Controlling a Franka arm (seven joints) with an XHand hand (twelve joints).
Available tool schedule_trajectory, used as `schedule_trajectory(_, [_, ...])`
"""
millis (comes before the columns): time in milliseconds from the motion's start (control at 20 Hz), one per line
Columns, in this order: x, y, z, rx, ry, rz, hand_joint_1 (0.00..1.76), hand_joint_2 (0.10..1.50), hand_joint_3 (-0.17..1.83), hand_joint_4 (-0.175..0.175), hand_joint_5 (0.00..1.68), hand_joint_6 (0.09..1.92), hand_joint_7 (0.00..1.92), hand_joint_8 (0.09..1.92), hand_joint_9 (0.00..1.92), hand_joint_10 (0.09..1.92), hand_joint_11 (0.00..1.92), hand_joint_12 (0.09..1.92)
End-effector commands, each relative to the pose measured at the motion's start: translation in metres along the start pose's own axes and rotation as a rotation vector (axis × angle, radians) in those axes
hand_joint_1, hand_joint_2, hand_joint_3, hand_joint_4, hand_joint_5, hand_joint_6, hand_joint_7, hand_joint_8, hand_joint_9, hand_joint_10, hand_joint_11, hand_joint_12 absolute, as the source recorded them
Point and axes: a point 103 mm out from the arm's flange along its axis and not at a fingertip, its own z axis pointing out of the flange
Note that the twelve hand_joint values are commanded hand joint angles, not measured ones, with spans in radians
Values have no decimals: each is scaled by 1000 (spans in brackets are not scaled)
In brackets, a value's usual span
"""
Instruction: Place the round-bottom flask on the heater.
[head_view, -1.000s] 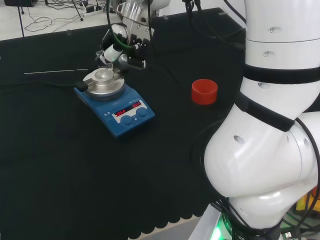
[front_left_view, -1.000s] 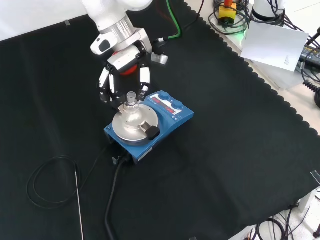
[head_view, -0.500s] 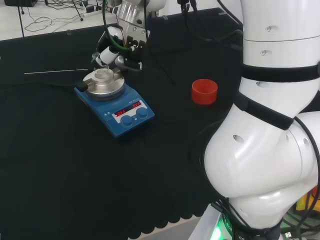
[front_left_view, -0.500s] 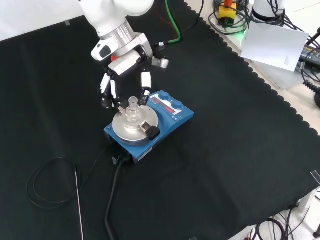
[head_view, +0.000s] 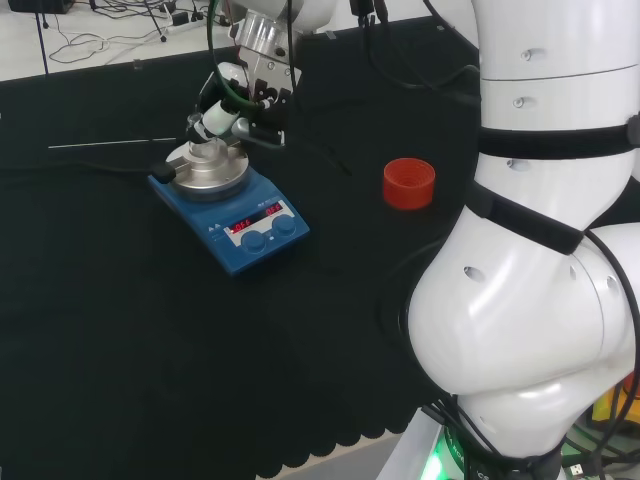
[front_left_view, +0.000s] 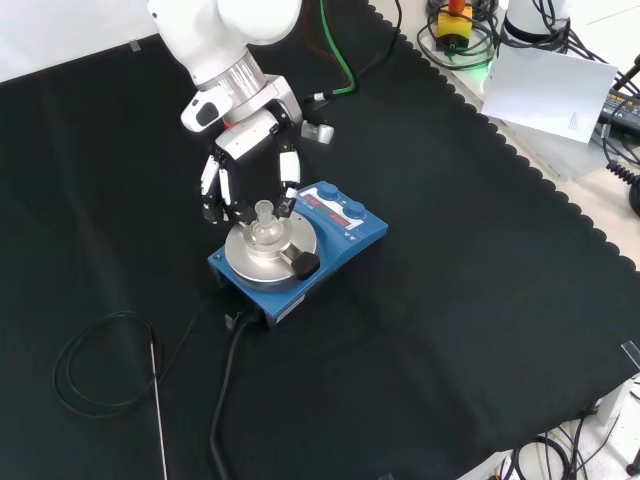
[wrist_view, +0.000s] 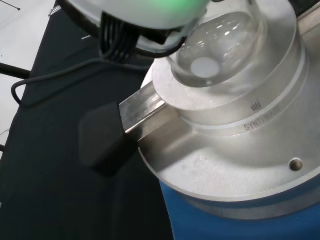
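The clear round-bottom flask (front_left_view: 263, 224) sits upright in the round metal block on the blue heater (front_left_view: 345, 229). In the head view the flask (head_view: 206, 149) shows faintly on the heater (head_view: 246, 217). The hand (front_left_view: 250, 160) hangs just above and behind the flask, open, with its fingers (front_left_view: 289, 172) pointing down on either side of the neck and apart from the glass. In the head view the hand (head_view: 241, 98) is over the far side of the block. The wrist view shows the flask's bulb (wrist_view: 220, 42) seated in the block (wrist_view: 235, 145).
A red ribbed ring stand (head_view: 409, 183) lies to the right of the heater in the head view. A black knob (front_left_view: 304, 264) sticks out of the block's side. A black cable (front_left_view: 98, 362) loops on the cloth beside a thin rod (front_left_view: 158, 405).
The hand has come down a little. The flask has been lowered into the block on the heater.
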Motion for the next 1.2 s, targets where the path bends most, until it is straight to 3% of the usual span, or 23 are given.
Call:
schedule_trajectory(50, [-6,0,0,3,32,21,1134,687,692,24,1170,866,481,687,757,565,547,1276])
schedule_trajectory(150, [-7,0,0,18,34,30,1122,743,614,25,1128,901,458,695,740,574,537,1283])
schedule_trajectory(250, [-9,0,0,23,34,32,1070,688,662,-44,950,895,391,708,685,600,490,1303])
schedule_trajectory(300, [-9,-1,-1,24,30,30,1048,649,697,-59,847,895,357,716,653,617,461,1316])
schedule_trajectory(500, [-9,-3,-6,47,28,14,1007,553,727,-55,510,797,257,733,566,667,365,1354])
schedule_trajectory(600, [-9,-5,-9,47,24,10,993,533,711,-47,425,703,223,736,528,688,335,1365])
schedule_trajectory(850, [-7,-20,-18,25,-7,-2,956,518,685,-41,385,600,196,735,497,704,309,1370])
schedule_trajectory(1200, [-10,-60,-42,-41,-27,5,937,528,655,-39,394,547,194,732,491,707,299,1375])
